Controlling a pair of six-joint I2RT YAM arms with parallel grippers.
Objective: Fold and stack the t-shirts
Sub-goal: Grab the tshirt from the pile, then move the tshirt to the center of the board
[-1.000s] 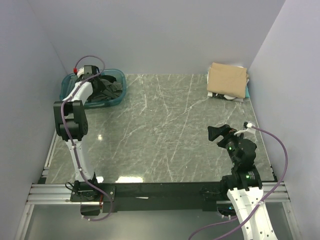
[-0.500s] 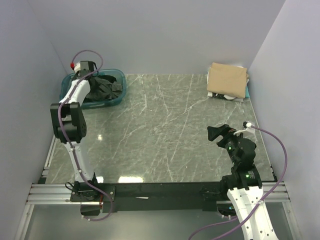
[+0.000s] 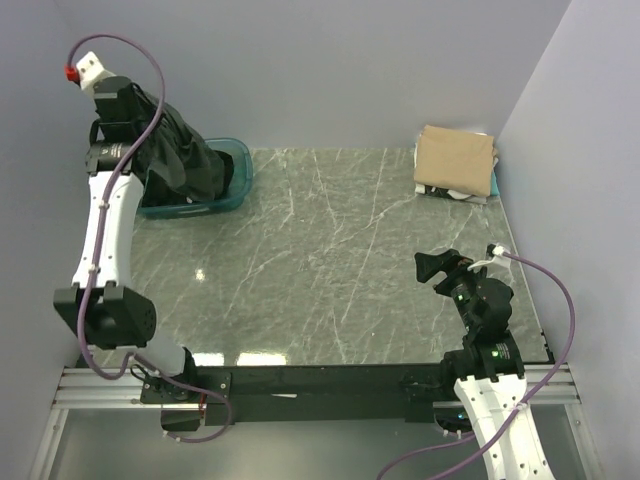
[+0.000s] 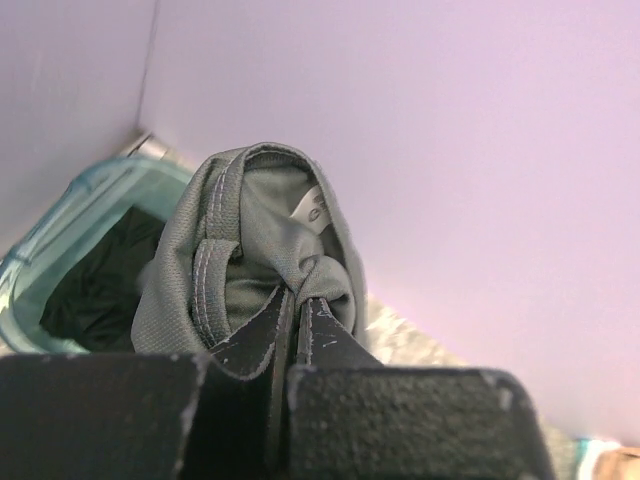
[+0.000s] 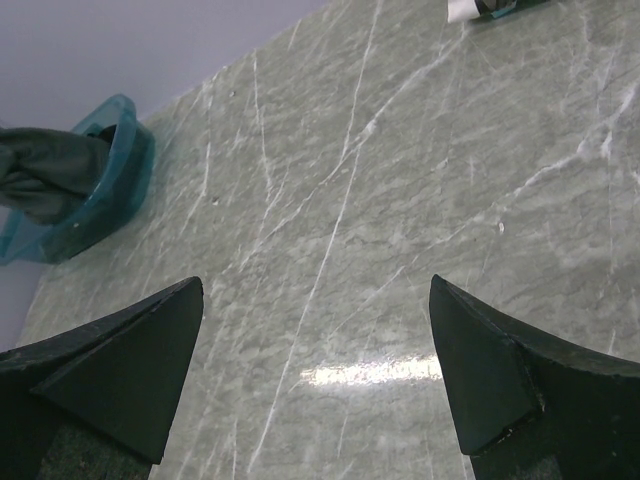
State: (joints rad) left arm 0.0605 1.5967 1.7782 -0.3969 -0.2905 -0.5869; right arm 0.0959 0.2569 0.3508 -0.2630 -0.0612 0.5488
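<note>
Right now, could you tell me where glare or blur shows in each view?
Top external: sharp, small glare patches on the table near its front edge. Left wrist: grey shirt in focus, evenly lit. Right wrist: bright glare streak on the table.

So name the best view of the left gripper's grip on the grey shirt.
Left wrist: left gripper shut on bunched grey shirt, close up. Top external shows it hanging over the tub; right wrist, only a distant fold.

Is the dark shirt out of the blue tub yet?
Partly. The left gripper holds the charcoal shirt up high, but its lower end hangs inside the tub.
</note>
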